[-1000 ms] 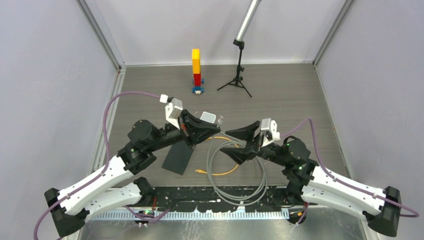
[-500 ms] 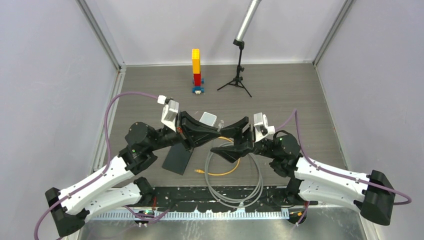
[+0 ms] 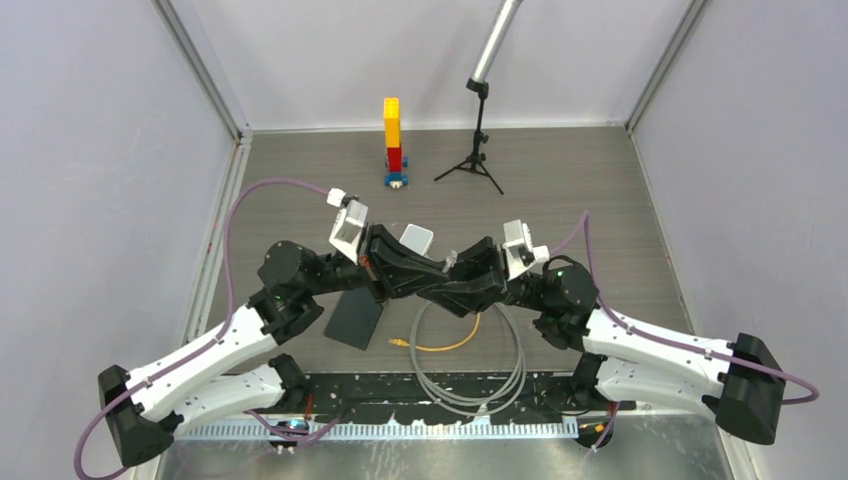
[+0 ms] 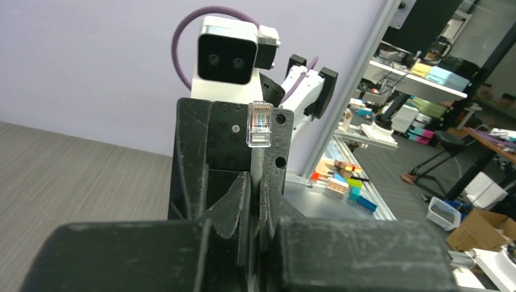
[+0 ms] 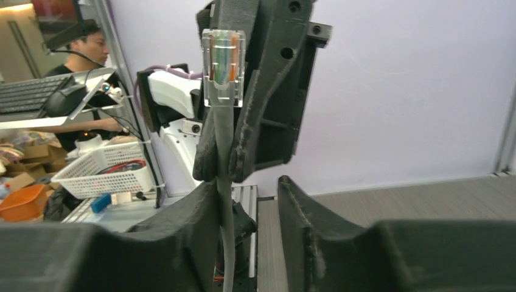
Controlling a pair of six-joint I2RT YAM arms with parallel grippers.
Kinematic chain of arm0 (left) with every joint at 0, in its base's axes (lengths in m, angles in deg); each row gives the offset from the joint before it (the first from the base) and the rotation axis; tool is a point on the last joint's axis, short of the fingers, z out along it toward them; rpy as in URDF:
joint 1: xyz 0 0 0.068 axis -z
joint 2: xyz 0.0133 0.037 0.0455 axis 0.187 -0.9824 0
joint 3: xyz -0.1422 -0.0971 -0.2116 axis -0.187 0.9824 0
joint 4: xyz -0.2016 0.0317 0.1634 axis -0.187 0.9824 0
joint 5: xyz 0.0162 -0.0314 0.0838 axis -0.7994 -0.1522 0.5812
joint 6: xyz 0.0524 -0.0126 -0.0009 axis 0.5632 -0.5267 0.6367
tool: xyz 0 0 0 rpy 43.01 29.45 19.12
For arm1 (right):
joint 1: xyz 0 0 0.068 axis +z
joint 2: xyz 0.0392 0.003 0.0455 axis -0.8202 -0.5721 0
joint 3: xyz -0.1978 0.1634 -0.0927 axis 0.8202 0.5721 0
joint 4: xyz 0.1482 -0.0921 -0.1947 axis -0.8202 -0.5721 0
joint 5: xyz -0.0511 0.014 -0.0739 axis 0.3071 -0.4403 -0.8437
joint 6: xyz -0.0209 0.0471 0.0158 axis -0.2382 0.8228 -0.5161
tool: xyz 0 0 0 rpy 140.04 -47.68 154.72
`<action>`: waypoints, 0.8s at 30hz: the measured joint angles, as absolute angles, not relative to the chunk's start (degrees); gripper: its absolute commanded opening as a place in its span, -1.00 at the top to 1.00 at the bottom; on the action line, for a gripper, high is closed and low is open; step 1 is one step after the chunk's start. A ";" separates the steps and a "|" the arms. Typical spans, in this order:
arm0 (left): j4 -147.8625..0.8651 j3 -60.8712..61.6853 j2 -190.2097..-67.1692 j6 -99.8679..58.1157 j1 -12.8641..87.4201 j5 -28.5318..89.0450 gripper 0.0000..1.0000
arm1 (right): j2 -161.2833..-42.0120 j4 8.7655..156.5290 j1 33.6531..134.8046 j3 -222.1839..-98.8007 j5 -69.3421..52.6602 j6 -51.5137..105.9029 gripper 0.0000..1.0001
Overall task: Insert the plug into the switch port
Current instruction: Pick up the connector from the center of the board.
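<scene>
A clear plug [image 4: 260,123] on a grey cable [image 5: 226,213] stands upright above my left gripper [image 4: 255,177], which is shut on the cable just below it. My right gripper [image 5: 248,182] faces it from the other side. Its jaws stand apart around the same cable, which lies against the left finger [image 5: 195,213] with a gap to the other. In the top view both grippers, left [image 3: 438,270] and right [image 3: 440,282], meet mid-table with the plug [image 3: 452,260] between them. The small white box [image 3: 417,238] lies just behind the left gripper; its switch port cannot be made out.
The cable's grey coil [image 3: 470,372] and an orange wire [image 3: 440,346] lie in front of the grippers. A black flat pad [image 3: 355,318] sits to the left. A brick tower [image 3: 392,140] and a small tripod [image 3: 478,152] stand at the back.
My right gripper has moved left to the left gripper, and its jaws have narrowed around the cable below the plug. The left gripper has kept its grip, shifting only slightly.
</scene>
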State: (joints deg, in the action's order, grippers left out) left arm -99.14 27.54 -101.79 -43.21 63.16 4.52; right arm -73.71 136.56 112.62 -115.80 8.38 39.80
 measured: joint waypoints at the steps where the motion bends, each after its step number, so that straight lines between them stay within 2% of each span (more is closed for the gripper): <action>1: -99.84 27.54 -102.19 -43.62 63.16 3.91 1.00 | -74.67 137.26 112.62 -116.30 9.23 40.39 0.48; 4: -102.53 27.54 -103.32 -44.91 62.83 2.57 1.00 | -76.60 139.69 112.88 -117.59 11.90 42.07 0.96; 6: -104.26 27.54 -103.70 -45.72 62.77 1.83 0.98 | -76.86 140.41 112.99 -118.09 13.19 43.08 0.99; 8: -105.46 27.54 -103.85 -46.42 62.79 1.26 0.51 | -76.84 140.48 113.03 -118.40 13.86 43.25 0.99; 10: -105.44 27.54 -103.85 -46.55 62.81 1.22 0.14 | -76.64 139.64 113.03 -118.51 13.67 42.86 0.99; 13: -103.51 27.54 -103.02 -45.09 63.07 1.61 -0.19 | -74.94 132.91 112.92 -119.23 11.42 40.65 0.99; 18: -95.80 26.86 -99.70 -40.15 63.16 4.08 -0.25 | -71.09 114.18 112.84 -125.13 5.62 34.51 0.99; 24: -87.95 24.57 -97.25 -34.25 63.18 7.08 -0.25 | -69.69 98.47 112.88 -131.64 0.49 29.24 0.99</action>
